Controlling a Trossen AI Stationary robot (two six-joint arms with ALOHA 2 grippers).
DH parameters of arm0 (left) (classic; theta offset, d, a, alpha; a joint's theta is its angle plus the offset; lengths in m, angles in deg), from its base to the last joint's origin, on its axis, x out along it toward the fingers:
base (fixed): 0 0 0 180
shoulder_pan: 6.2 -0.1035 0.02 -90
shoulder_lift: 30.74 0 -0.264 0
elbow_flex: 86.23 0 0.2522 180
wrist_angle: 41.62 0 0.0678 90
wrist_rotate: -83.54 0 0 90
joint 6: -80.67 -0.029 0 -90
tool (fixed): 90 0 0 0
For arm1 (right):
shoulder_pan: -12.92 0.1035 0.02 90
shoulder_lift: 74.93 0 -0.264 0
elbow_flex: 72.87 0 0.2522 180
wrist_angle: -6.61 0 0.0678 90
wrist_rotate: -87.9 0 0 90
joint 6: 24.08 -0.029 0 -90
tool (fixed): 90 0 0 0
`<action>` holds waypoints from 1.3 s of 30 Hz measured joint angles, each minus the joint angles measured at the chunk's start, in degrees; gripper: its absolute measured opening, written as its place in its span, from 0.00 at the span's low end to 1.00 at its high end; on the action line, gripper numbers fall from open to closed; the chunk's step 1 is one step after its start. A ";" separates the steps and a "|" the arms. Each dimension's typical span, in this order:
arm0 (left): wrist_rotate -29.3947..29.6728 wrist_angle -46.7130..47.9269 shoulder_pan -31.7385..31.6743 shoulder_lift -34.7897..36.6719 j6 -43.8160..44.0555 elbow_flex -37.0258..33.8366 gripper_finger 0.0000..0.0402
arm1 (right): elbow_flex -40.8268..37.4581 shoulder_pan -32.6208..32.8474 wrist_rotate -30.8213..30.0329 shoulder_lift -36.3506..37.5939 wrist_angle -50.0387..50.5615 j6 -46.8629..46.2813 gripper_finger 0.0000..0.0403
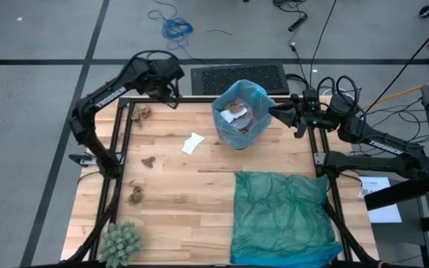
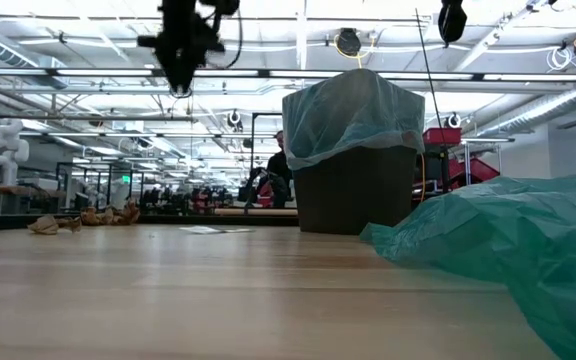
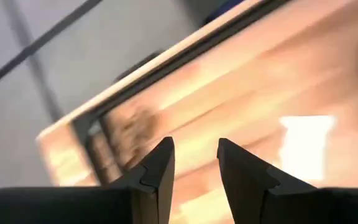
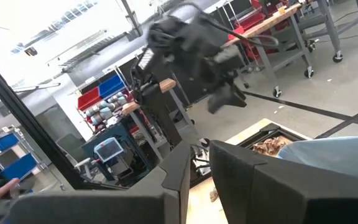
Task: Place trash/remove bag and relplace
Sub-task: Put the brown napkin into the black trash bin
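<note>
My left gripper (image 1: pixel 171 95) hangs over the far left corner of the table (image 1: pixel 199 193), fingers a narrow gap apart, holding nothing. Nearest loose trash: a brown paper wad (image 1: pixel 141 113) just beside and below it, toward the table's left edge. In my left wrist view that wad (image 3: pixel 135 121) lies ahead of the fingertips and slightly off to one side; blurred, no long axis readable.

The white paper scrap (image 1: pixel 193 143) lies further in, between wad and bin (image 1: pixel 240 115). Two more brown wads (image 1: pixel 148 162) sit near the left edge, well apart from the bin.

My right gripper (image 1: pixel 280 113) sits just beside the bin's right rim, fingers nearly together with a thin slit, gripping nothing I can see. The light blue bag (image 1: pixel 253 93) lines the bin, folded over the rim, trash already inside.

Judgement: left arm is nearer every loose piece; corner wad comes first, a long drop down. Right arm is nearer the bag's rim.

Green bag (image 1: pixel 281 216) lies flat, near right.
</note>
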 joint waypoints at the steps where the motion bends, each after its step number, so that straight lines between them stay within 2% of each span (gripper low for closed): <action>1: 0.68 -0.73 -1.21 0.03 0.08 -1.62 0.29 | 0.00 0.00 0.00 0.01 -0.02 0.04 0.14; 7: -0.10 -8.09 -9.52 0.00 -1.74 -12.67 0.28 | 0.00 0.00 0.00 0.02 -0.02 -0.14 0.14; 14: -6.54 -19.80 -16.05 0.00 -3.44 -26.71 0.28 | 0.00 0.02 -1.11 0.00 -2.92 -0.60 0.15; 18: -7.22 -24.98 -19.46 0.00 -5.27 -31.91 0.28 | 0.00 0.00 -1.90 0.01 -2.99 -1.17 0.17; 25: -9.05 -30.26 -24.26 -2.19 -6.26 -34.86 0.28 | 0.00 0.00 -1.86 -0.09 -2.84 -1.93 0.20; 39: -11.59 -31.98 -29.89 -4.74 -10.69 -35.05 0.28 | 0.00 0.00 -1.82 -0.11 -2.78 -3.33 0.21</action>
